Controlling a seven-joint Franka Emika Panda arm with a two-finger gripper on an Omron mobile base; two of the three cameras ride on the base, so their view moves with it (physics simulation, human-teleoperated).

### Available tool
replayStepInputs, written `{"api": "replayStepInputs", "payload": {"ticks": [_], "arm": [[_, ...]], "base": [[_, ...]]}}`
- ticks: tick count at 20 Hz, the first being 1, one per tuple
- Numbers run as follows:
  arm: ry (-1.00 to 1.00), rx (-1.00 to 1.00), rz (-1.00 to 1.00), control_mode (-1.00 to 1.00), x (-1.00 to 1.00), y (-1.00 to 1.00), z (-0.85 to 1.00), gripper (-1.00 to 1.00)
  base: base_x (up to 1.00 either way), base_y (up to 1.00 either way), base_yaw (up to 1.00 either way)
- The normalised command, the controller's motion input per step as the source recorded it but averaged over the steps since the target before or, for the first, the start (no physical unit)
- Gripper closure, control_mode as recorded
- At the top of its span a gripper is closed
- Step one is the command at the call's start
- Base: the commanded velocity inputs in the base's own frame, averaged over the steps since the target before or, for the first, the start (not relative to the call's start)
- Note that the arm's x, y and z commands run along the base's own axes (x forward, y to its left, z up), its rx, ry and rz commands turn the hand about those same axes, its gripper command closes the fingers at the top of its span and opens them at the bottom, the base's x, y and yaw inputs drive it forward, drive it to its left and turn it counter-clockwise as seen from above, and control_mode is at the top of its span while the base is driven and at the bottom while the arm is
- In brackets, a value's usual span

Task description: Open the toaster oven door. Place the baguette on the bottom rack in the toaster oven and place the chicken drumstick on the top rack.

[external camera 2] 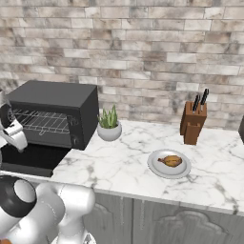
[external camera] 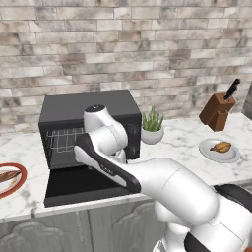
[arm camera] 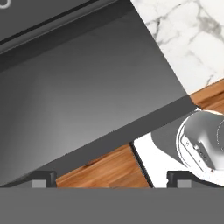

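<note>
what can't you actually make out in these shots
- Baguette: left base view, cut off by the left edge, with its plate.
- Toaster oven knobs: left base view, hidden behind the arm.
- Racks: right base view, too small and dim to separate top from bottom.
- Toaster oven door: hand view, its left end runs out of the picture.

One toaster oven stands on the table, with one toaster oven door folded down flat in front of it. Inside the oven, wire racks show, though how many cannot be told. There are two plates: one grey plate right of the oven bearing one chicken drumstick, and one red-rimmed plate left of the oven bearing one baguette. One potted plant sits just right of the oven. One knife block holds two dark-handled knives.
</note>
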Motion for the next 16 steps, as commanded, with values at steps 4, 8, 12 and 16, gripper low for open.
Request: {"api": "replayStepInputs", "payload": {"ticks": [4, 8, 12, 16], "arm": [[0.0, 0.11, 0.0, -1.0, 0.01, -0.28, 0.0, -1.0], [0.0, 0.09, 0.0, -1.0, 0.04, -0.23, 0.0, -1.0], [0.0, 0.07, 0.0, -1.0, 0.04, -0.18, 0.0, -1.0], [0.02, 0.03, 0.0, -1.0, 0.1, -0.1, 0.0, -1.0]], "base": [[0.0, 0.0, 0.0], [0.0, 0.0, 0.0], [0.0, 0.0, 0.0], [0.0, 0.0, 0.0]]}}
